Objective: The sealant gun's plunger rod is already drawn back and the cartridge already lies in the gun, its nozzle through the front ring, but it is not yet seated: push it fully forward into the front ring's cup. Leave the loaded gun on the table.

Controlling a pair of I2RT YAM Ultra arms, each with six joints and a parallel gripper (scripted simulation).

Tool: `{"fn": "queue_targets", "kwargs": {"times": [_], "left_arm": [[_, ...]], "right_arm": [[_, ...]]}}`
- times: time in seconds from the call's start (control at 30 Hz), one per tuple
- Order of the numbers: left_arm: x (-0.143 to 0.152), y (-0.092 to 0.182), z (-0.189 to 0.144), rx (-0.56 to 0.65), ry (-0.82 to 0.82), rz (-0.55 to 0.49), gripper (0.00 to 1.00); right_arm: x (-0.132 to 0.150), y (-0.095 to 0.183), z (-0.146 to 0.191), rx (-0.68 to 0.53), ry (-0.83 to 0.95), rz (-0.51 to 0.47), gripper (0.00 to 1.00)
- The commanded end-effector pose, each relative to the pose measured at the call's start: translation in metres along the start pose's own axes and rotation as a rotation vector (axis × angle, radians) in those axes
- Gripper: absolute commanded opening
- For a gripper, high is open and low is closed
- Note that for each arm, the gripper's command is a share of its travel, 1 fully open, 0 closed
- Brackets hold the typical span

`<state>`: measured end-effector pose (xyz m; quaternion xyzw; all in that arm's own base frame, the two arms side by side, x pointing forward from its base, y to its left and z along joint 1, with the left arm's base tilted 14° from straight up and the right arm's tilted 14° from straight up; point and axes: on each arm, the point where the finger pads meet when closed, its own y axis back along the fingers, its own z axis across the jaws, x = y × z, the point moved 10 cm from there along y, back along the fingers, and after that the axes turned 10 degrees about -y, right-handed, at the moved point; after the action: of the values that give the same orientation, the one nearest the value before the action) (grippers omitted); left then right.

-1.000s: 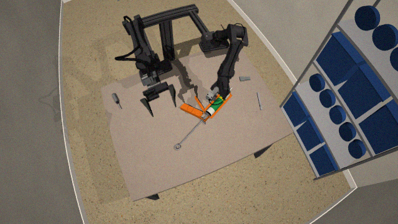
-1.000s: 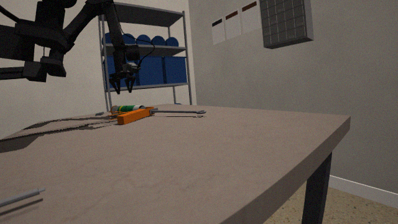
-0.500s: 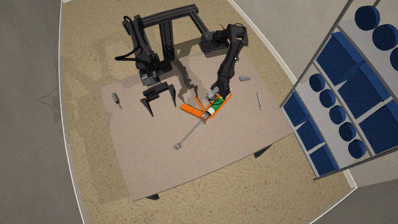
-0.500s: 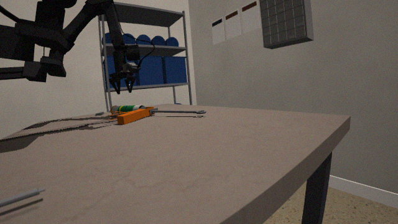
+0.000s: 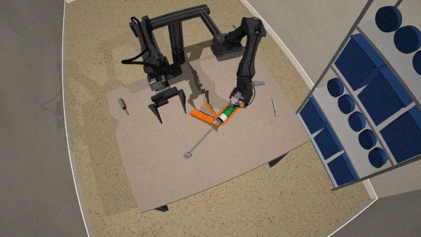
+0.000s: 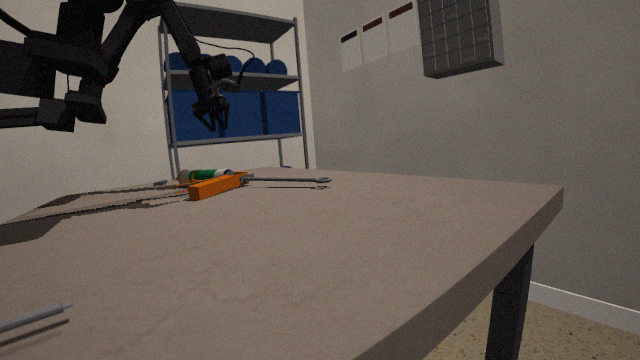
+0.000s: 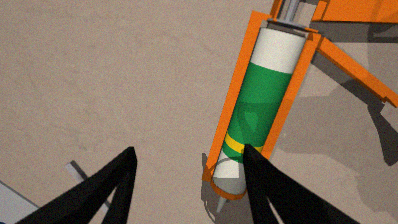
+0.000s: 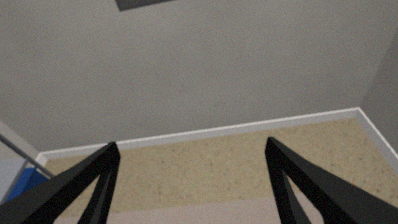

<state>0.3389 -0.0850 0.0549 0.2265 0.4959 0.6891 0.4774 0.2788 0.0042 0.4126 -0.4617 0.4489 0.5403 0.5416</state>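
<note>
With L jaws (image 5: 233,104) (image 6: 215,128) and R jaws (image 5: 173,117) (image 6: 90,126) spread, best press the green-and-white cylindrical cartridge's (image 5: 227,113) (image 6: 207,174) (image 7: 262,100) rear rim, fwd & dead straight, into the orange front ring (image 7: 227,196).

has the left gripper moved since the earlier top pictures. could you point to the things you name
Yes, the left gripper (image 5: 236,100) (image 6: 216,128) (image 7: 189,152) has shifted toward the nozzle end of the sealant gun (image 5: 233,112) (image 6: 218,186) (image 7: 232,95).
</note>
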Motion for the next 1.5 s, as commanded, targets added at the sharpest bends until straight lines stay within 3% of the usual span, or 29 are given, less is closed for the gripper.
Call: {"fn": "queue_targets", "kwargs": {"times": [0.0,0.23,0.37,0.6,0.77,0.87,1.17,1.47], "left_arm": [[-0.018,0.018,0.023,-0.064,0.085,-0.104,0.72],[-0.023,0.053,0.055,-0.159,0.208,-0.209,0.72],[-0.024,0.074,0.071,-0.206,0.275,-0.268,0.72],[-0.022,0.099,0.087,-0.258,0.347,-0.336,0.72],[-0.021,0.131,0.106,-0.323,0.424,-0.422,0.72],[-0.018,0.145,0.112,-0.348,0.467,-0.461,0.72],[-0.011,0.184,0.127,-0.415,0.553,-0.564,0.72],[0.002,0.240,0.143,-0.505,0.660,-0.715,0.72]], "right_arm": [[-0.009,0.000,0.001,-0.011,-0.003,-0.021,1.00],[0.007,-0.003,-0.001,-0.006,-0.004,0.017,1.00],[-0.009,0.001,0.003,-0.018,-0.004,-0.022,1.00],[0.002,-0.006,-0.001,-0.007,-0.005,0.009,1.00],[0.000,0.005,-0.001,-0.011,-0.006,-0.008,1.00],[-0.009,0.007,-0.001,-0.009,-0.005,-0.029,1.00],[0.001,0.005,-0.001,-0.008,-0.006,-0.005,1.00],[0.001,0.000,-0.002,-0.004,-0.006,0.000,1.00]]}}
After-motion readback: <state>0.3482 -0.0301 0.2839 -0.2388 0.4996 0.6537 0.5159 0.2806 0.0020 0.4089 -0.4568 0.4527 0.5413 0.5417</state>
